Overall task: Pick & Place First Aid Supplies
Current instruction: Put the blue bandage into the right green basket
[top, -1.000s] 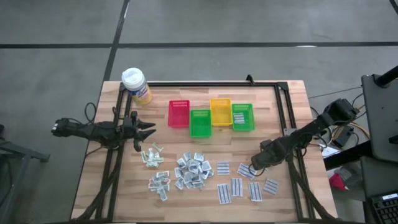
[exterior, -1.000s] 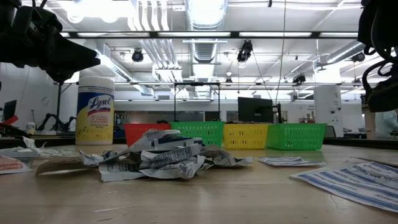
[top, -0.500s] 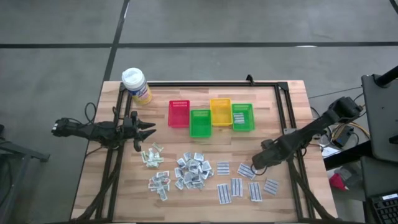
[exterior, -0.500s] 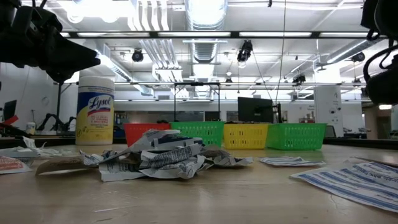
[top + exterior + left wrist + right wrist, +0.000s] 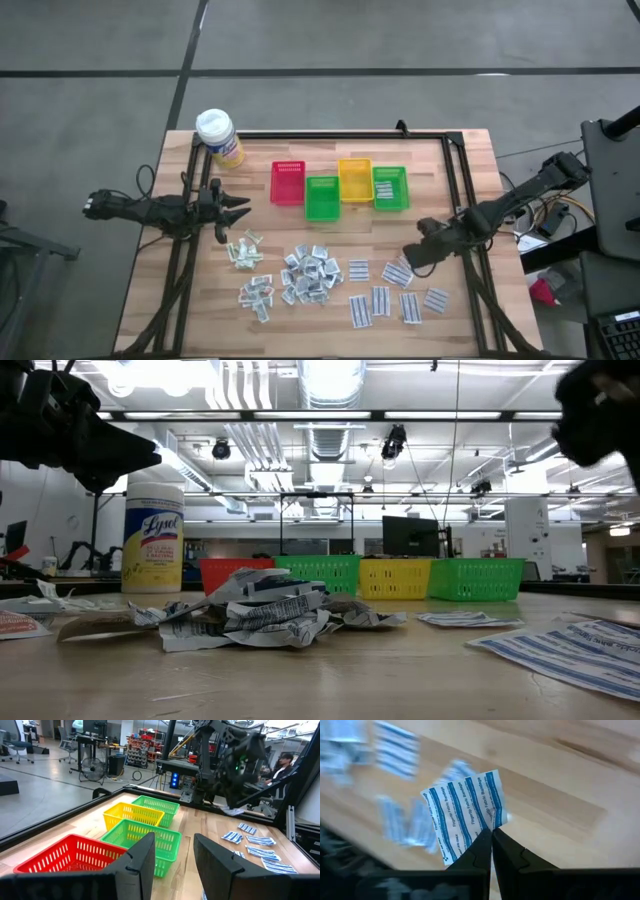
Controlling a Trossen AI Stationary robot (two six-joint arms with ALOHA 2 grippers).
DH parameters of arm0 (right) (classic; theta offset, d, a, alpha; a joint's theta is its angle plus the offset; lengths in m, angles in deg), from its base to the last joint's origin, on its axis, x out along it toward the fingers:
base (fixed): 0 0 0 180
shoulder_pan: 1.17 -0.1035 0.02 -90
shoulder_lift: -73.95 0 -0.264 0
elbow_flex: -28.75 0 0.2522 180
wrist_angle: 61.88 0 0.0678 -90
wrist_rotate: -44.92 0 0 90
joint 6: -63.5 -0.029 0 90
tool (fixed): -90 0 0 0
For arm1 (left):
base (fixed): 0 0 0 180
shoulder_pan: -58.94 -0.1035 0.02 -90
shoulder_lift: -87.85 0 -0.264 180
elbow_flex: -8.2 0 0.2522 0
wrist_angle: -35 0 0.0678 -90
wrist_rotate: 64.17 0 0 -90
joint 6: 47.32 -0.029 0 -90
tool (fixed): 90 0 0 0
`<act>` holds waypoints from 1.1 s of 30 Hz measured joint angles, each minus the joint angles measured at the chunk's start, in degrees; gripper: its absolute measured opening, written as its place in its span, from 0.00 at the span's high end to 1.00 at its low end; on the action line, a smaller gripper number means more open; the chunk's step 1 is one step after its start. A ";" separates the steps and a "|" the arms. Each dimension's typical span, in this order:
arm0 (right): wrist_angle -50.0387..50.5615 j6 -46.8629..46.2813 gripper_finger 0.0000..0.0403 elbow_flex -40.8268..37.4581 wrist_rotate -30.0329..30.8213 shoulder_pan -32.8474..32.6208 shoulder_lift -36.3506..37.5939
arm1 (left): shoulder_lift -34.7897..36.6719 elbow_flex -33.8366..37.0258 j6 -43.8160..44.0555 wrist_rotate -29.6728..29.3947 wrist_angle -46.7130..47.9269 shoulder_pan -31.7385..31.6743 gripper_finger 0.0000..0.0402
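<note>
Right wrist view: right gripper (image 5: 492, 834) pinched tight on a blue-striped bandage strip (image 5: 465, 814)

White flat packet, diagonal blue stripes with printed lettering, gripped by one corner, lifted off the wooden table (image 5: 470, 310); from above, at about 4 o'clock of the table, just above the other striped strips (image 5: 380, 300). Left gripper (image 5: 240, 210) at 9 o'clock, fingers (image 5: 137, 865) parted, holding nothing, facing the bins (image 5: 340, 187)

Bins: one red (image 5: 287, 182), two green (image 5: 322, 198), one yellow (image 5: 354, 179). One bottle (image 5: 219, 137). Striped packets (image 5: 381, 300) roughly seven; crinkly wrappers (image 5: 309, 273) too heaped to count.
</note>
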 joint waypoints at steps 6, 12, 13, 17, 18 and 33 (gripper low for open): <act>-5.67 7.29 0.98 2.44 10.57 0.02 3.48 | 0.01 -0.01 0.00 0.00 0.00 0.00 0.67; -14.23 15.73 0.98 2.51 19.88 0.04 5.46 | 0.00 -0.02 0.00 0.00 0.00 0.02 0.67; -15.54 17.01 0.98 2.51 21.25 0.04 5.61 | 0.00 -0.02 0.00 0.00 0.00 0.02 0.67; -19.47 21.22 0.98 2.54 27.02 0.04 5.78 | 0.00 -0.02 0.00 0.00 0.00 0.01 0.67; -20.17 22.00 0.98 2.54 28.66 0.04 5.78 | 0.00 -0.02 0.00 0.00 0.00 0.02 0.67; -20.23 26.30 0.98 2.54 53.81 0.04 5.81 | 0.02 -0.02 0.00 0.00 0.00 0.01 0.67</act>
